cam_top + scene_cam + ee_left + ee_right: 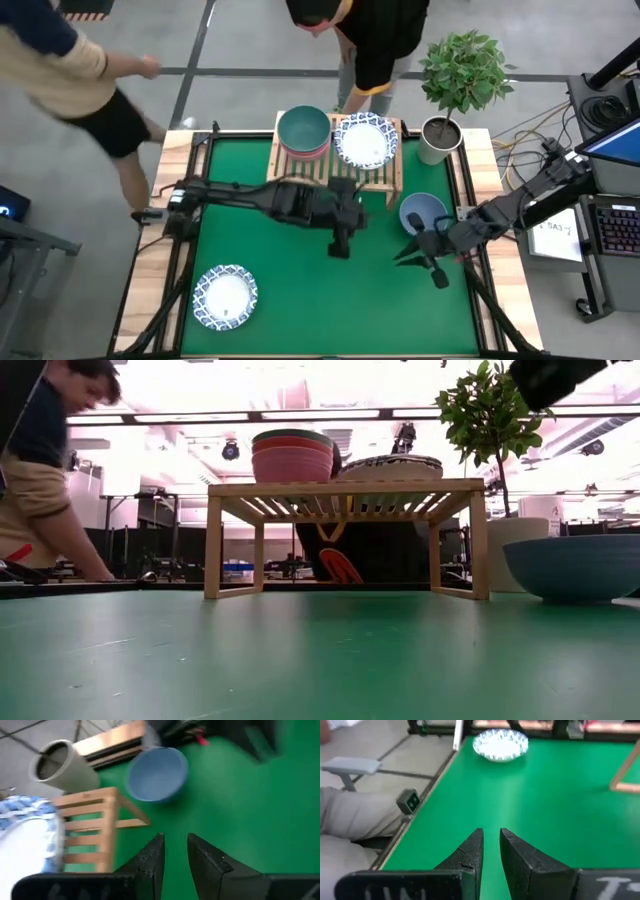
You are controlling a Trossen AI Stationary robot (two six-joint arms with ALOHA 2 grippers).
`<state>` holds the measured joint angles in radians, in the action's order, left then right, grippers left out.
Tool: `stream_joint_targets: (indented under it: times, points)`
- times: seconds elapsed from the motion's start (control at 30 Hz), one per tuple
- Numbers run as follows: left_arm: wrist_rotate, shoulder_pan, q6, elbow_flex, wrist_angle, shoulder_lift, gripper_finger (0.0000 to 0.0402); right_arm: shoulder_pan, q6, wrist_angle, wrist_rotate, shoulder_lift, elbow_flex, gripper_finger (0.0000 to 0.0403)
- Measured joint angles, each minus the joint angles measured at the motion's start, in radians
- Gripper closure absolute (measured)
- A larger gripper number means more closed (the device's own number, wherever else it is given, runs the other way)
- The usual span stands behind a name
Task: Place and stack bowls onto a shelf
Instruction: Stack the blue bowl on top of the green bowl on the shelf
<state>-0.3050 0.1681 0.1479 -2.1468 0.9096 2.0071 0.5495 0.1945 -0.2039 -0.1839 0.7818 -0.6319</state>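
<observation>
The light-wood shelf (340, 172) stands at the table's far middle. On its top a teal bowl (304, 128) sits nested in a red and a pink bowl (292, 463), beside a white blue-rimmed bowl (365, 141). A blue bowl (423, 212) rests on the green mat right of the shelf. Another white patterned bowl (225, 297) lies near the front left corner. My left gripper (350, 232) hovers in front of the shelf, pointing toward the blue bowl (156, 774), its fingers open by a narrow gap with nothing between them. My right gripper (402, 257) hangs near the blue bowl, narrowly open and holding nothing.
A grey pot with a plant (441, 139) stands at the far right corner, close to the shelf. One person (375, 40) bends over the far edge and another (90, 90) stands at the far left. Bare green mat (330, 300) lies in the near middle.
</observation>
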Motion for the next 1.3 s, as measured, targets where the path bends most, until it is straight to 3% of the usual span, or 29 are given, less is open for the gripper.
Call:
stream_joint_targets:
  times: [0.17, 0.27, 0.5, 0.83, 1.07, 1.3]
  points:
    - [-0.007, 0.080, -0.029, 0.129, -0.010, -0.076, 0.0336, 0.000, 0.106, 0.005, -0.001, 0.070, 0.000, 0.0349]
    - [-0.064, 0.117, -0.078, 0.241, -0.062, -0.137, 0.0336, 0.000, 0.173, 0.006, -0.003, 0.095, 0.000, 0.0349]
    - [-0.116, 0.181, -0.128, 0.571, -0.339, -0.334, 0.0336, -0.004, 0.364, -0.032, -0.065, 0.095, -0.001, 0.0349]
    - [-0.131, 0.225, -0.158, 1.013, -0.749, -0.631, 0.0336, -0.085, 0.711, -0.498, -0.193, 0.134, -0.140, 0.0349]
    - [-0.132, 0.225, -0.255, 1.174, -0.802, -0.789, 0.0336, -0.200, 0.836, -0.652, -0.108, 0.178, -0.155, 0.0345]
    - [-0.133, 0.225, -0.314, 1.230, -0.802, -0.838, 0.0336, -0.274, 0.830, -0.689, -0.046, 0.262, -0.155, 0.0301]
